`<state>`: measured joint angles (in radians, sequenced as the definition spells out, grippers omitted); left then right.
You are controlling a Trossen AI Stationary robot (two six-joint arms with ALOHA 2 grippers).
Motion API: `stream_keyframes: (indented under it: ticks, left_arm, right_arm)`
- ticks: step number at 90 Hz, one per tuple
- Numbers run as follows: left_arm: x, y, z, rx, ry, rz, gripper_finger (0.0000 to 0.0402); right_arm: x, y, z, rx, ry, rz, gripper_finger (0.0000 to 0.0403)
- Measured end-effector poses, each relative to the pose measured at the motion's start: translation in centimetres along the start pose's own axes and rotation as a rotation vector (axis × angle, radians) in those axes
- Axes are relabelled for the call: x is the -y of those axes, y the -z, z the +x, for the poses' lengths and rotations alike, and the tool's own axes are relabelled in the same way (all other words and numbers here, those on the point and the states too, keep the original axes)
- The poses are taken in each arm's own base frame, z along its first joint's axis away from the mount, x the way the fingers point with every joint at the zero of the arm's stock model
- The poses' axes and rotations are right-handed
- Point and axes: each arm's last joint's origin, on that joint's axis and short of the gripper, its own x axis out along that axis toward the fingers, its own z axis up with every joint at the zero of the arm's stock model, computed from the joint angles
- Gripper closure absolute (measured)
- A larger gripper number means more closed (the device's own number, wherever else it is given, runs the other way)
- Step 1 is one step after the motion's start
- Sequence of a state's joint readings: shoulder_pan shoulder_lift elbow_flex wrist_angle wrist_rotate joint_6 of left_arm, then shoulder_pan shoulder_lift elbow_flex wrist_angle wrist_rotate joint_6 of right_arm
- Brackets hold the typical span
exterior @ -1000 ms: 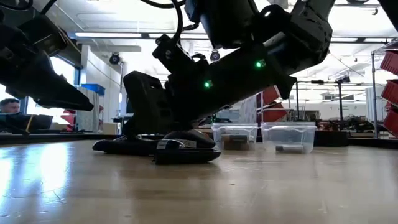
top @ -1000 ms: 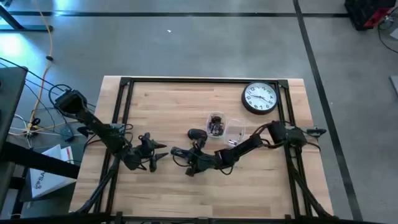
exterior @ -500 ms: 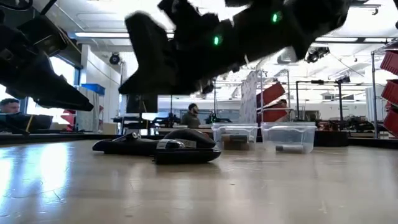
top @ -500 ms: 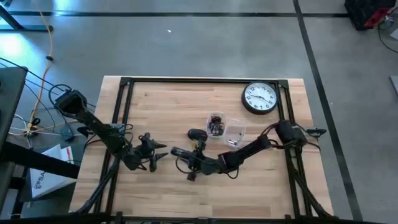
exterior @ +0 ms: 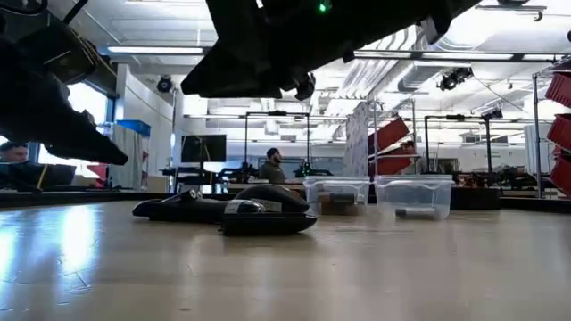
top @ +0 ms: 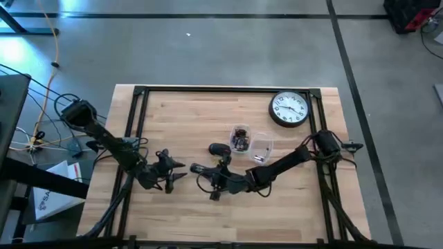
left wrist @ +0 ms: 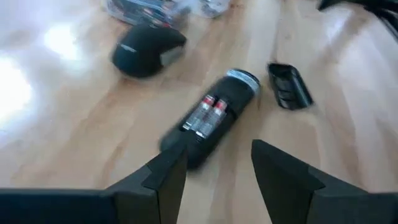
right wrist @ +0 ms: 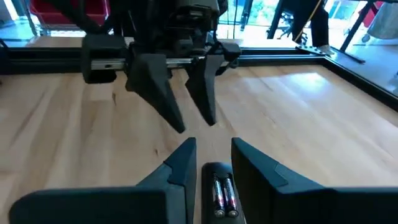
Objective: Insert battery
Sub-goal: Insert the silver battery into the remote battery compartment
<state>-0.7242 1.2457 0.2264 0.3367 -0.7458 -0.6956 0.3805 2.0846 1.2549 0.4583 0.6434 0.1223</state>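
Batteries (left wrist: 207, 114): two, silver with red bands, lying side by side in the open bay of one dark flashlight-like device (left wrist: 211, 124) that rests flat on the wooden table (top: 187, 111). One loose black battery cover (left wrist: 289, 92) lies just beside the device's silver end, apart from it. One black computer mouse (left wrist: 147, 50) sits near the device, toward 11 o'clock from it in the left wrist view. Two clear plastic tubs (exterior: 413, 196) stand side by side behind the mouse in the low view, each with small items inside. One round wall clock (top: 288, 109) lies at 1 o'clock on the table, well apart from the rest.

Left gripper (top: 171, 170) hangs at the device's 9 o'clock, jaws moderately apart and empty. Right gripper (right wrist: 211, 163) hovers above the device, jaws narrowly apart, holding nothing.
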Motion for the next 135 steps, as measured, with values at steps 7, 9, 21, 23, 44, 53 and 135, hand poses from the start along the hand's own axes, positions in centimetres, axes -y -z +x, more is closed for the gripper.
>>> stream_keyframes:
  ticks: [7, 9, 21, 23, 44, 53, 135]
  left_arm:
    - [0.1, 0.1, 0.0, -0.027, 0.032, 0.000, 0.0238]
    - [0.1, 0.1, 0.0, -0.035, 0.041, 0.000, 0.0238]
    - [0.3, 0.2, 0.0, -0.078, 0.091, -0.045, 0.0238]
    - [0.3, 0.2, 0.0, -0.083, 0.097, -0.055, 0.0238]
    - [-0.2, -0.4, 0.2, 0.049, -0.034, -0.179, 0.0238]
    - [-0.4, -0.6, 0.4, 0.064, -0.052, -0.251, 0.0238]
    - [-3.4, -9.7, 2.1, 0.164, -0.046, -0.052, 0.0238]
  right_arm:
    - [0.0, 0.0, 0.0, 0.001, -0.005, 0.001, 0.0334]
    - [0.0, 0.0, 0.0, 0.001, -0.006, 0.001, 0.0334]
    - [0.0, -0.3, -0.1, 0.012, -0.009, -0.012, 0.0334]
    - [0.0, -0.4, -0.1, 0.018, -0.010, -0.018, 0.0334]
    - [0.0, -0.7, -0.1, 0.048, -0.014, -0.086, 0.0334]
    - [0.0, -0.9, -0.2, 0.052, -0.014, -0.091, 0.0334]
    - [2.0, -3.1, -3.8, -0.181, 0.004, 0.004, 0.0364]
